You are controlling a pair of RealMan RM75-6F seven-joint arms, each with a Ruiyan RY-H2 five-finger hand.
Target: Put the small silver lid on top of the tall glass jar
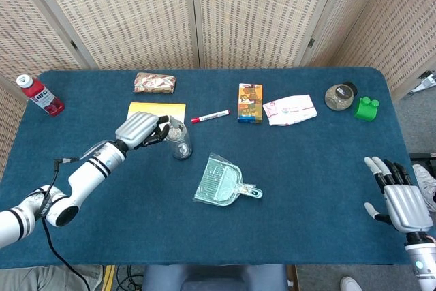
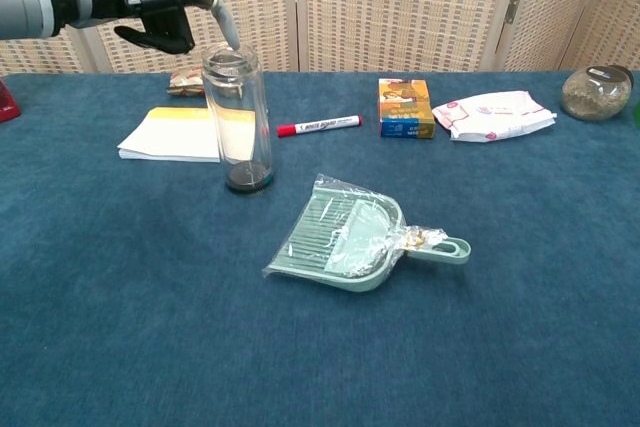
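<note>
Now, left hand [image 2: 150, 15] beside the jar's mouth
Whether it pinches the silver lid [image 2: 228, 25] I cannot tell; a nudge could topple the tall glass jar [image 2: 240, 117] just below its fingertips; right hand [image 1: 398, 195] lies released.

A blue-covered table [image 1: 306, 236] stands before woven beige folding screens [image 1: 259, 11] under even light.

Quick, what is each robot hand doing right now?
Left hand: holding the small silver lid above the tall clear glass jar.
Right hand: open, holding nothing.

Left hand [image 1: 139, 129] raised (curled) — right hand [image 1: 398, 199] spread.
</note>
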